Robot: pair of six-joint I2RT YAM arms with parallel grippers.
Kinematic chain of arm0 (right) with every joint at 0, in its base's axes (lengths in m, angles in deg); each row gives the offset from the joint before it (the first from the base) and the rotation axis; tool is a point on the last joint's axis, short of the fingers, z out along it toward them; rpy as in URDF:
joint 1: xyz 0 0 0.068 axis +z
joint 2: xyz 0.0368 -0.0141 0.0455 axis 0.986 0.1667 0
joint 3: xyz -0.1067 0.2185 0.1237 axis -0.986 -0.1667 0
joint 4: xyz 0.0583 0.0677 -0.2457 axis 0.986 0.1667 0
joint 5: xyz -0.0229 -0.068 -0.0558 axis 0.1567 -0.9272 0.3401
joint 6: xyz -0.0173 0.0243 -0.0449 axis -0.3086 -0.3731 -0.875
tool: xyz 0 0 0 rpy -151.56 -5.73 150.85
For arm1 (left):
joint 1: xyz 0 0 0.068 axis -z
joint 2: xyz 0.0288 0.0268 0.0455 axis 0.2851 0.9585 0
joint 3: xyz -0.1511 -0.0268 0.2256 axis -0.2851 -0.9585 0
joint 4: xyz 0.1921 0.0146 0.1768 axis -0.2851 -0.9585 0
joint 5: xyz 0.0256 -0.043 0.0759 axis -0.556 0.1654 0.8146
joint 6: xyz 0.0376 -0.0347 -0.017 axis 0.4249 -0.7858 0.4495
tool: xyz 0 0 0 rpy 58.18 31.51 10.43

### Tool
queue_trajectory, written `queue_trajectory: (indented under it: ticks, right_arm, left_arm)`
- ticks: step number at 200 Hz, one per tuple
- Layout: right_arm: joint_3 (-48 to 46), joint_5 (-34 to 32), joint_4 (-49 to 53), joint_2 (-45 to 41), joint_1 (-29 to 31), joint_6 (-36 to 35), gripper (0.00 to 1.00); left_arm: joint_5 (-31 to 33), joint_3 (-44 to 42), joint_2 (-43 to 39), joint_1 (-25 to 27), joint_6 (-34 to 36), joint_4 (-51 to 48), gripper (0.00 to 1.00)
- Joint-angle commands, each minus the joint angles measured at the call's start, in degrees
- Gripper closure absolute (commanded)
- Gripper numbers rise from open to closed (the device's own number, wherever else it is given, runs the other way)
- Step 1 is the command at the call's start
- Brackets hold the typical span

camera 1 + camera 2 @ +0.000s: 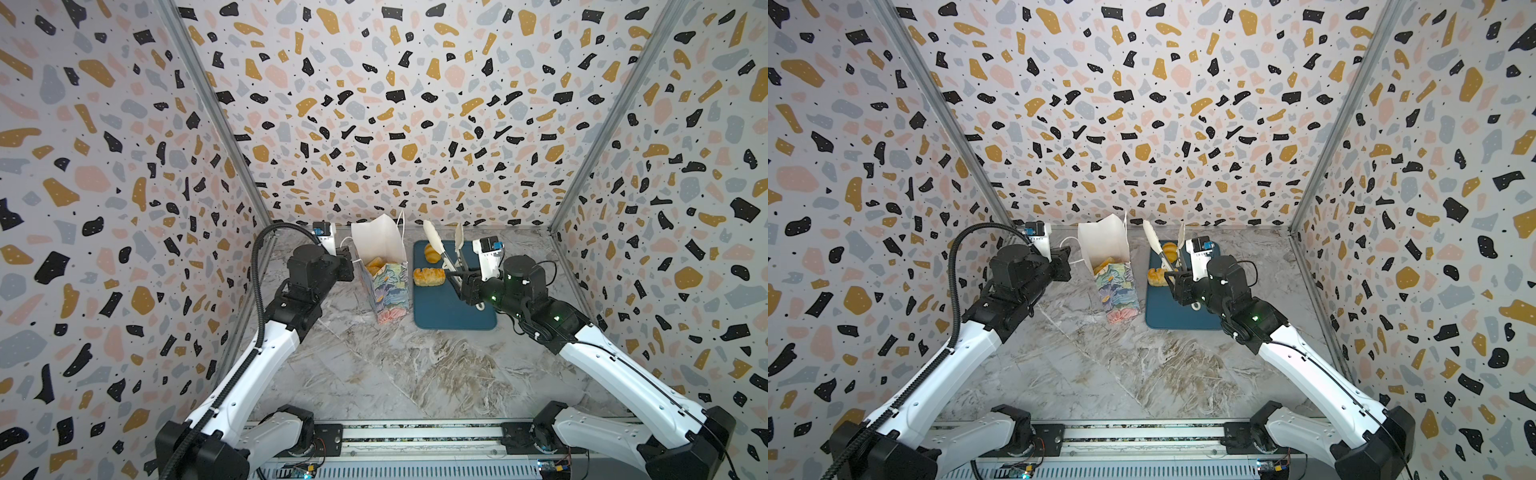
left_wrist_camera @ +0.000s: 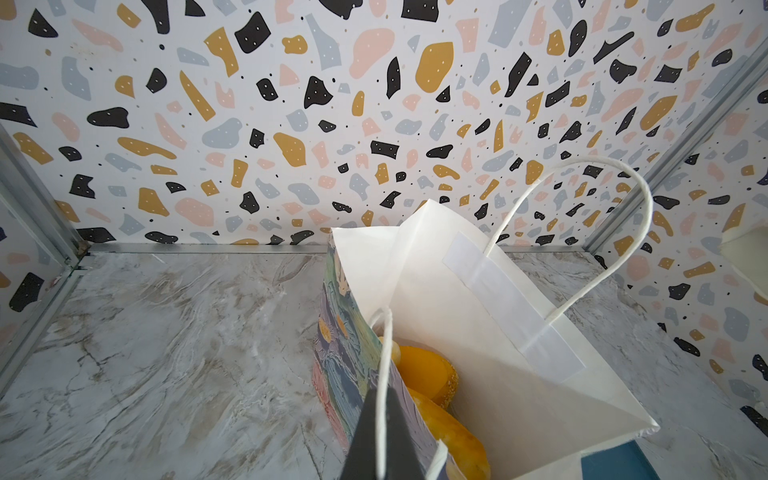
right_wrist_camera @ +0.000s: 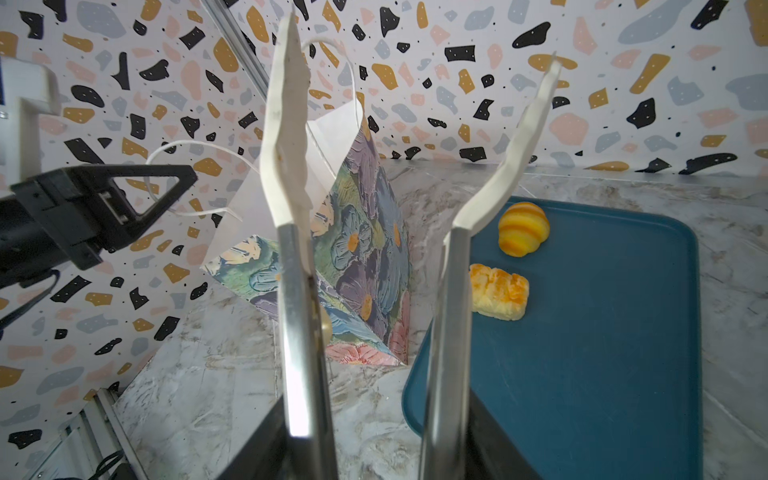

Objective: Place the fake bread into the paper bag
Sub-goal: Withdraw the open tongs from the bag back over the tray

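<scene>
The floral paper bag (image 1: pixel 390 297) (image 1: pixel 1119 293) stands upright and open, with several golden fake breads (image 1: pixel 375 265) (image 2: pixel 428 372) inside. My left gripper (image 1: pixel 346 266) (image 2: pixel 384 428) is shut on the bag's near white cord handle (image 2: pixel 384 361). On the dark-blue tray (image 1: pixel 453 311) (image 3: pixel 602 374) lie a ridged roll (image 1: pixel 431 252) (image 3: pixel 523 228) and a rectangular pastry (image 1: pixel 428 276) (image 3: pixel 498 297). My right gripper (image 1: pixel 465 286) (image 3: pixel 374 436) is shut on metal tongs (image 1: pixel 446 257) (image 3: pixel 299 270). The tongs' white tips are spread, raised above the tray, and hold nothing.
The bag stands just left of the tray on the marble table (image 1: pixel 395 374). Terrazzo-patterned walls close in the back and both sides. The bag's far handle (image 2: pixel 602 232) loops upward. The left gripper (image 3: pixel 166 187) shows in the right wrist view, beside the bag.
</scene>
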Motion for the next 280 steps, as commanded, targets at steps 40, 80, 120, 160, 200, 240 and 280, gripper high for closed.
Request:
queue_trajectory:
  ticks: [40, 80, 120, 160, 200, 240, 280]
  right_arm:
    - [-3.2, -4.1, 1.0, -1.7, -0.9, -1.5, 0.45]
    - [-5.9, -6.1, 1.6, 0.0, -0.9, -2.5, 0.45]
    - [-6.6, -6.0, 1.8, 2.5, -1.0, -7.6, 0.45]
    - [-6.2, -3.2, 2.3, 4.2, -1.0, -18.1, 0.45]
    - [-5.6, -2.5, 3.9, 5.7, -1.0, -27.9, 0.45]
    - [-5.9, -4.1, 5.1, 8.4, -1.3, -35.5, 0.43]
    - [-5.7, -5.9, 6.0, 14.0, -3.9, -37.3, 0.42]
  left_arm:
    - [0.4, -0.5, -0.7, 0.2, 0.7, 0.5, 1.0]
    - [0.4, -0.5, -0.6, 0.3, 0.7, 0.6, 1.0]
    - [0.5, -0.5, -0.7, 0.2, 0.6, 0.6, 1.0]
    - [0.6, -0.5, -0.6, 0.3, 0.7, 0.6, 1.0]
    - [0.6, -0.4, -0.4, 0.2, 0.8, 0.5, 1.0]
    - [1.1, -0.5, -0.4, 0.3, 0.8, 0.5, 1.0]
    - [1.0, -0.4, -0.4, 0.3, 0.9, 0.4, 1.0]
